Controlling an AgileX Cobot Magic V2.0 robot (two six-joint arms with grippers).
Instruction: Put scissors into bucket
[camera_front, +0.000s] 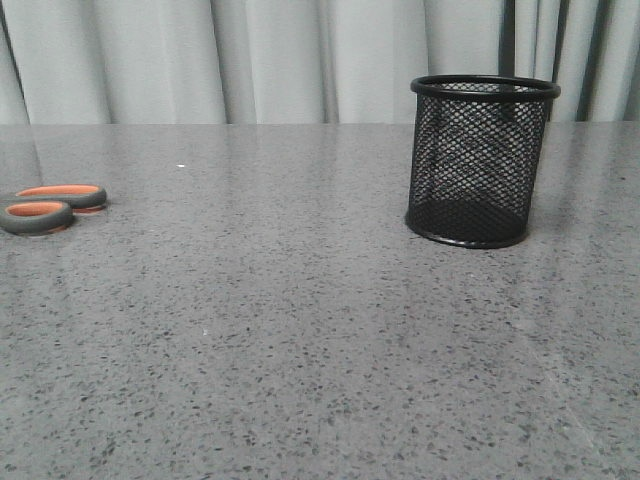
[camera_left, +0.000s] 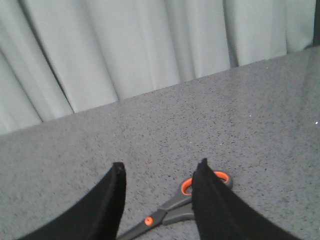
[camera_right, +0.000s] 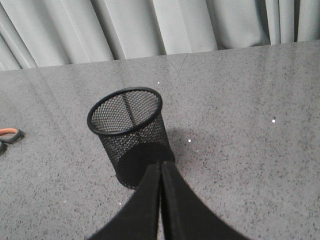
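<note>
The scissors (camera_front: 48, 206) lie flat on the grey table at the far left edge of the front view; only their grey, orange-lined loops show there. In the left wrist view the scissors (camera_left: 167, 214) lie below my left gripper (camera_left: 160, 170), which is open and empty above them; one finger hides part of a loop. The bucket (camera_front: 480, 160) stands upright at the right of the table. In the right wrist view the bucket (camera_right: 131, 135) stands just beyond my right gripper (camera_right: 161, 164), which is shut and empty. Neither arm shows in the front view.
A pale curtain (camera_front: 300, 60) hangs behind the table's far edge. A scissor loop (camera_right: 9, 134) shows at the edge of the right wrist view. The grey speckled table (camera_front: 300, 350) spans the space between scissors and bucket.
</note>
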